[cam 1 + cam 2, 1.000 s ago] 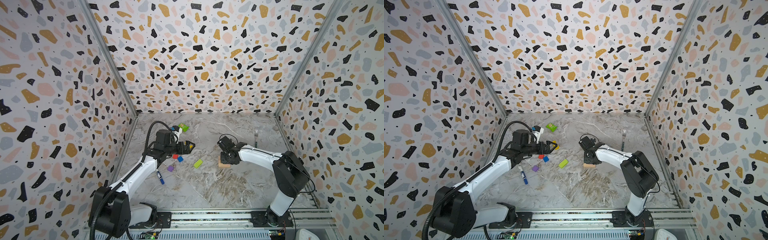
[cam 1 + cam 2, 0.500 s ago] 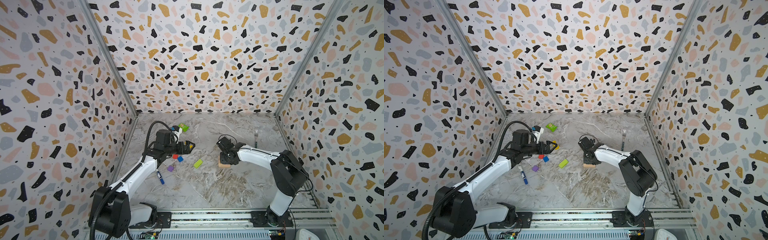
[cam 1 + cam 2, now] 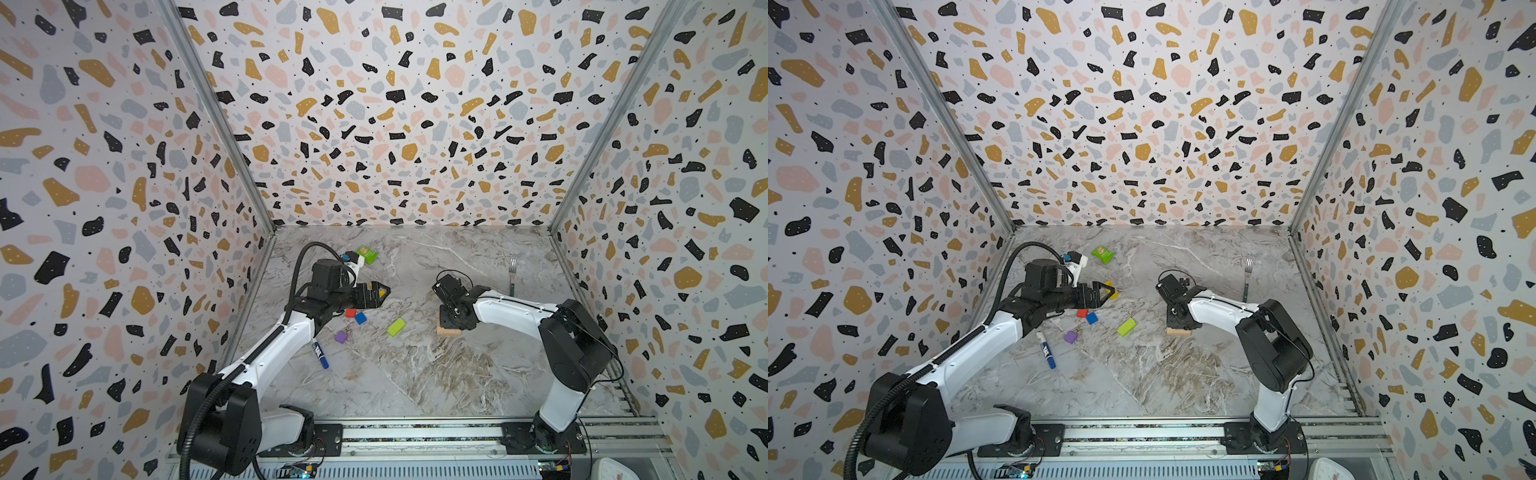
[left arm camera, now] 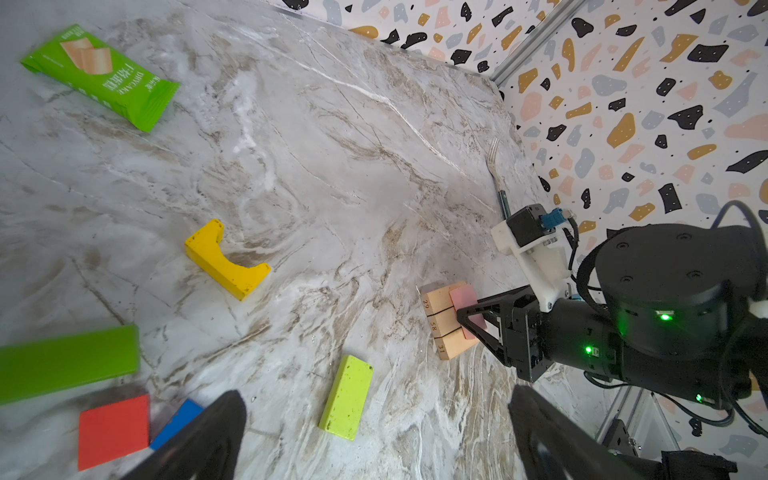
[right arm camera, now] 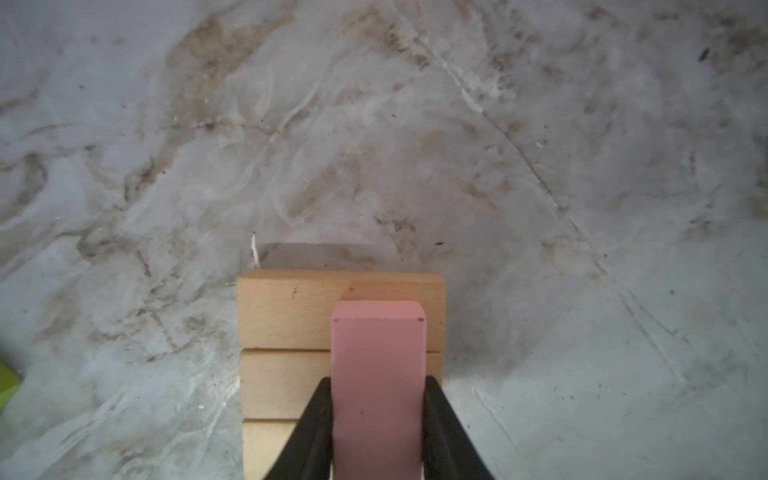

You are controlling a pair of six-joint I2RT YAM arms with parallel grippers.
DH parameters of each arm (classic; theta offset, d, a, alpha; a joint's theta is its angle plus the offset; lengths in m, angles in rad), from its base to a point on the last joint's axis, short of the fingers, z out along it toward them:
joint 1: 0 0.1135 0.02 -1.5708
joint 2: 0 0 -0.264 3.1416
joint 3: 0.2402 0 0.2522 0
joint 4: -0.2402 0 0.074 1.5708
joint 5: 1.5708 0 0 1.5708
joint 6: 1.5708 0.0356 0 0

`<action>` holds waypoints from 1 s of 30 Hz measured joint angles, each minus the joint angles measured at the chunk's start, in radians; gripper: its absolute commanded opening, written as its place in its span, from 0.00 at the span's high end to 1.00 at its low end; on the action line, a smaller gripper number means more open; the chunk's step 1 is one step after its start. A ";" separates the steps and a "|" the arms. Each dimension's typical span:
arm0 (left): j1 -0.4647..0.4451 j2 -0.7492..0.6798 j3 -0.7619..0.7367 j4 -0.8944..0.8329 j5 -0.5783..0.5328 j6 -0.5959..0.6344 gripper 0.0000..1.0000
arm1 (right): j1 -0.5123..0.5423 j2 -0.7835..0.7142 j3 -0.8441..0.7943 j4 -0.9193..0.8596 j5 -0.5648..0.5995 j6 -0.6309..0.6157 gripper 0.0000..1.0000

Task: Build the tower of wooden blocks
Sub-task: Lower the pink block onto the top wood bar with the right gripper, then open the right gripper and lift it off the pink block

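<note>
Though barely started, got tan bars point(image 3: 449, 331) down mid-right, w/ R gripper point(image 5: 378, 386) clamped on pink bar point(image 5: 378, 353) across them. Gotta stack loose blocks point(image 3: 396, 327) mid-left, w/ L gripper point(image 3: 380, 291) wide open.

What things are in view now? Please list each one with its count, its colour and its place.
tan bars: three, tan, side by side, right of middle
pink bar: one, pink, across the tan bars
yellow arch: one, yellow, near the left pincer
lime bar: one, lime, middle
green bar: one, green, near the red cube
red cube: one, red, left of middle
blue cube: one, blue, beside the red cube
purple cube: one, purple, nearer the front
packet: one, green, far left
marker pen: one, blue-capped, front left
fork: one, silver, far right
table: one, grey marble
left pincer: black, open, empty
right pincer: black, shut on the pink bar
</note>
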 measured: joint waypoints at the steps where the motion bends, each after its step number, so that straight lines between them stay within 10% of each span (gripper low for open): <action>1: 0.000 0.000 0.000 0.000 0.000 0.000 0.00 | 0.000 0.000 0.000 0.000 0.000 0.000 0.72; 30: 0.000 0.000 0.000 0.000 0.000 0.000 0.00 | 0.011 0.000 0.000 -0.005 0.008 0.003 0.53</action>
